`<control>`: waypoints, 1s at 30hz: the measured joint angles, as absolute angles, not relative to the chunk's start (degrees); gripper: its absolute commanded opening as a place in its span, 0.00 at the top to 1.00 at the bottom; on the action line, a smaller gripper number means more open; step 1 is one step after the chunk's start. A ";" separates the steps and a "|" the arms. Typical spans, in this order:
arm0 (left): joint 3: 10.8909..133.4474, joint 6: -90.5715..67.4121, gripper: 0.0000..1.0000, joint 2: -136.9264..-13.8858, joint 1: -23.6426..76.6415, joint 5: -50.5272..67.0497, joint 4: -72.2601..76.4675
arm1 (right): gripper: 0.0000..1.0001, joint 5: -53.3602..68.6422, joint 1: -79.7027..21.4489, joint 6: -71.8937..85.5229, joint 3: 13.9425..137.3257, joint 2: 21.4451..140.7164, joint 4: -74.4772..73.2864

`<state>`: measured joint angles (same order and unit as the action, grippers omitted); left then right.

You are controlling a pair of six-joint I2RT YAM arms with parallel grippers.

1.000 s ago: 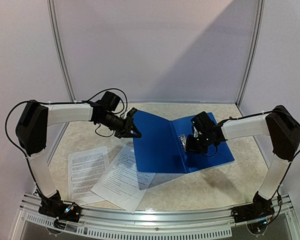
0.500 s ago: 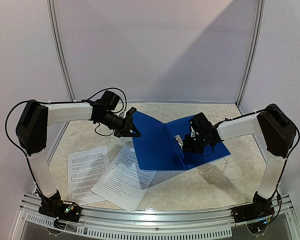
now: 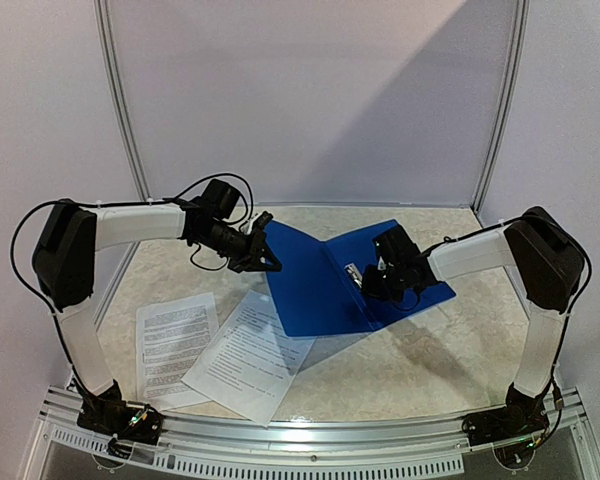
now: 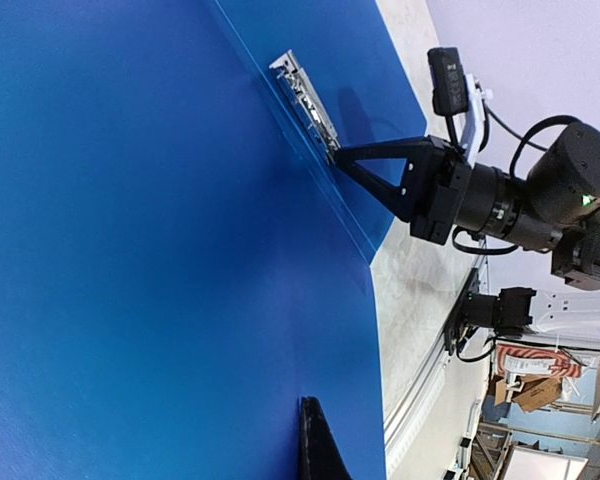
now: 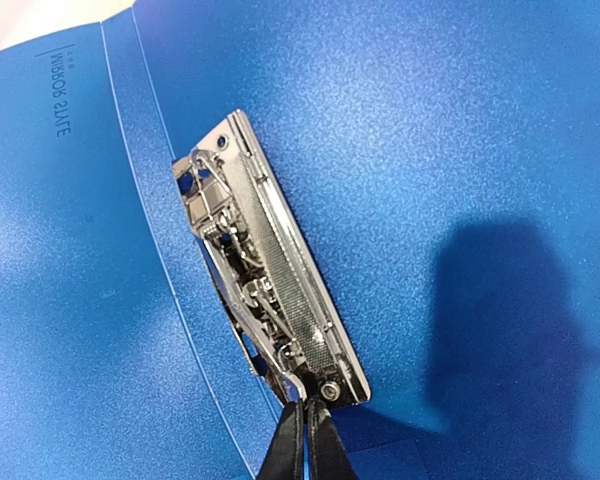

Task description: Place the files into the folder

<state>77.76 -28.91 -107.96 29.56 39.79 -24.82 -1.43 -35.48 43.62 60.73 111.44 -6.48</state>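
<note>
The dark-blue folder (image 3: 310, 290) lies open in a V on the table. My left gripper (image 3: 265, 262) is shut on the far left edge of its left cover and holds that cover tilted up. In the left wrist view only one finger (image 4: 318, 445) shows against the blue cover (image 4: 130, 250). My right gripper (image 3: 370, 288) is shut, its tips (image 5: 305, 440) touching the near end of the metal spine clip (image 5: 270, 270). Two white printed sheets (image 3: 175, 345) (image 3: 248, 355) lie flat at the front left; the right one's corner reaches under the raised cover.
White booth walls and metal posts (image 3: 120, 110) close the back and sides. A metal rail (image 3: 310, 450) runs along the near edge, with both arm bases on it. The speckled tabletop (image 3: 420, 370) shows at the front right.
The folder has slid left and back. My right gripper moved left with it at the clip. My left gripper barely moved. The sheets stayed put.
</note>
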 measured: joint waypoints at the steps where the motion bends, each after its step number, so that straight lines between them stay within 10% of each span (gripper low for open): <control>1: 77.82 -28.93 1.00 -108.03 29.56 39.79 -24.86 | 1.00 -1.89 -35.62 43.62 60.73 111.50 -6.33; 30: 82.35 -22.55 1.00 -109.32 30.13 41.41 -34.57 | 1.00 9.54 -34.02 44.47 60.34 103.42 -17.17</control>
